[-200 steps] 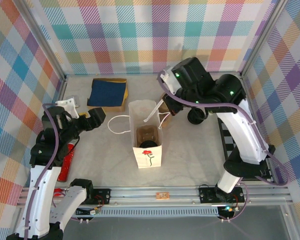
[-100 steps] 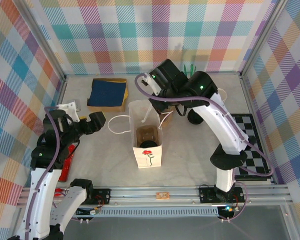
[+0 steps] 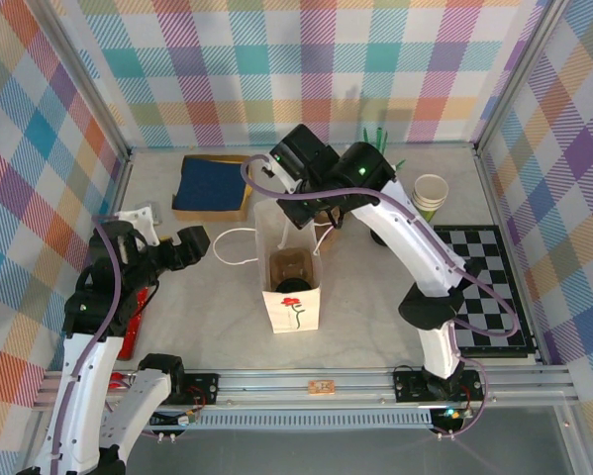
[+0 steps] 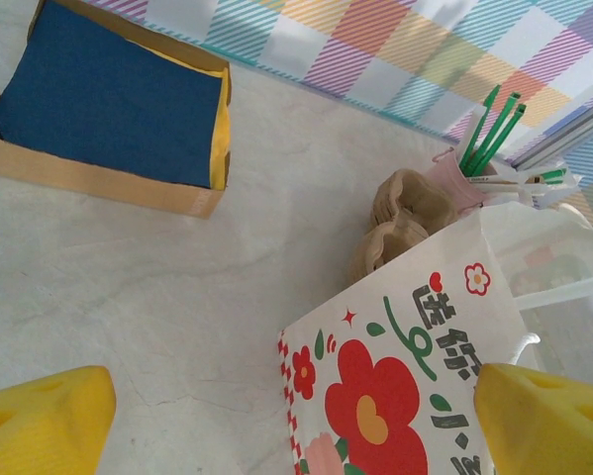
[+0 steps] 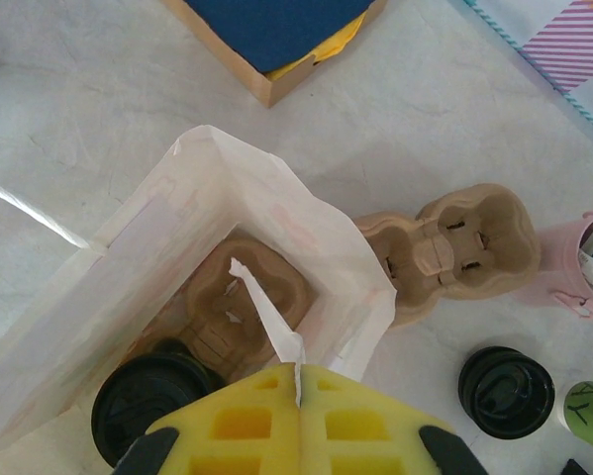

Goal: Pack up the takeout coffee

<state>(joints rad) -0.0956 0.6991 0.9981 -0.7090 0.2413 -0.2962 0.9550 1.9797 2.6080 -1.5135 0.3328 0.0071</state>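
Observation:
A white paper bag (image 3: 294, 309) with a red flower print stands open at mid-table. Inside it, the takeout coffee (image 5: 148, 398) shows its round black lid beside a brown cardboard carrier (image 5: 261, 287). My right gripper (image 5: 298, 381) hangs over the bag's far rim (image 5: 306, 223), shut on a white paper-wrapped straw (image 5: 266, 317); from above, the right gripper (image 3: 306, 210) is at the bag's back edge. My left gripper (image 3: 182, 247) waits open to the left of the bag, its yellow fingertips (image 4: 44, 426) wide apart, facing the printed bag (image 4: 395, 396).
Behind the bag lie a second cardboard carrier (image 5: 454, 247), another black-lidded cup (image 5: 506, 391), a pink pot of green sticks (image 4: 474, 168) and a lidless green cup (image 3: 430, 193). A box of blue napkins (image 3: 214, 185) sits back left, a checkered mat (image 3: 489, 282) at the right.
The right arm has swung left along the bag's back edge, still holding the wrapped straw, uncovering the lidless green cup. The left gripper dropped slightly and stays open.

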